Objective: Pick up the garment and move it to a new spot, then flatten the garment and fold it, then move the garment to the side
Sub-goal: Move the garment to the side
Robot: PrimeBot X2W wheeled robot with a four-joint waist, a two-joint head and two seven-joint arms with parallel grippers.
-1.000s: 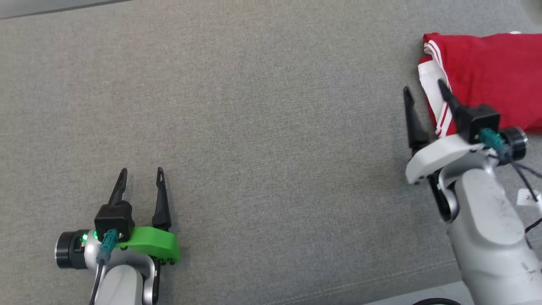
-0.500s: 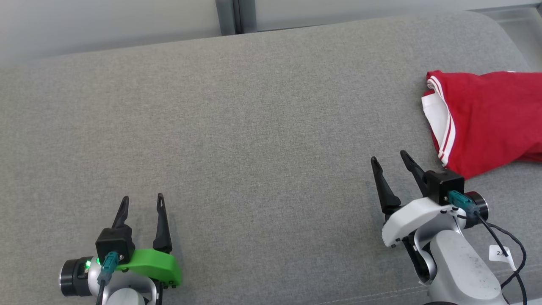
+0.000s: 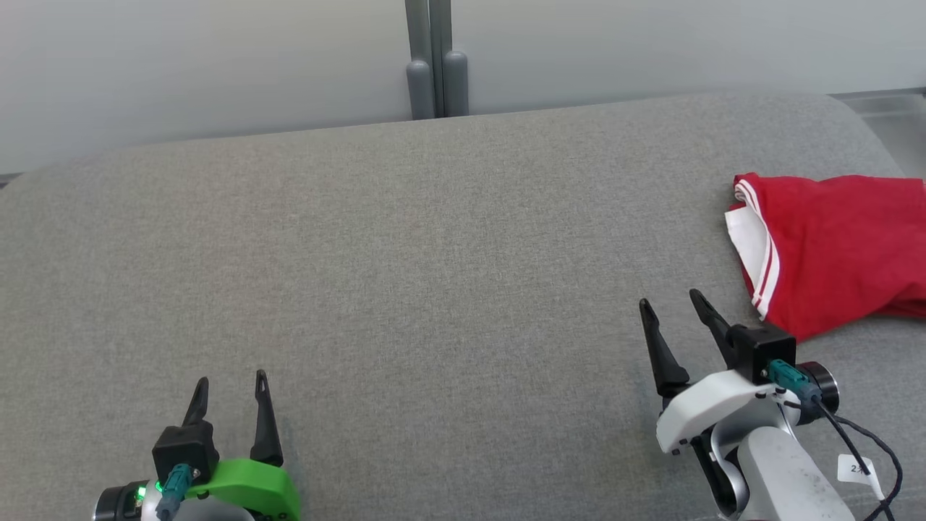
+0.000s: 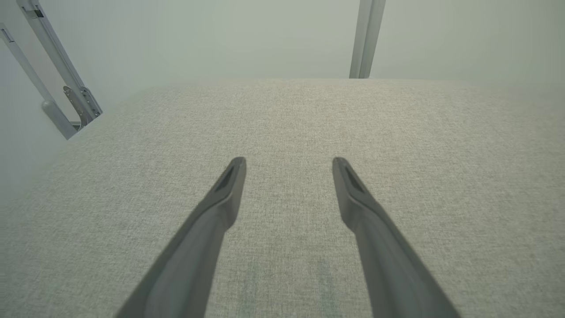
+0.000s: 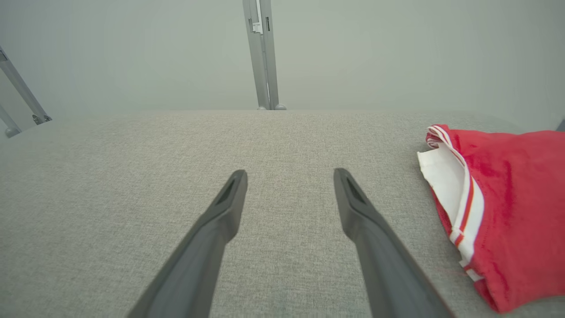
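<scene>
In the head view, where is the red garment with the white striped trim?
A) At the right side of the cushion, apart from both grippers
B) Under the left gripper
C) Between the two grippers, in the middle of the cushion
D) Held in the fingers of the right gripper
A: the red garment lies at the right side of the grey cushion, beyond the open right gripper, whose fingers hold nothing.

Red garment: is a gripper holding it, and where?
Nothing is held. The left gripper and right gripper are open and empty; the red garment lies on the grey cushion, untouched.
</scene>
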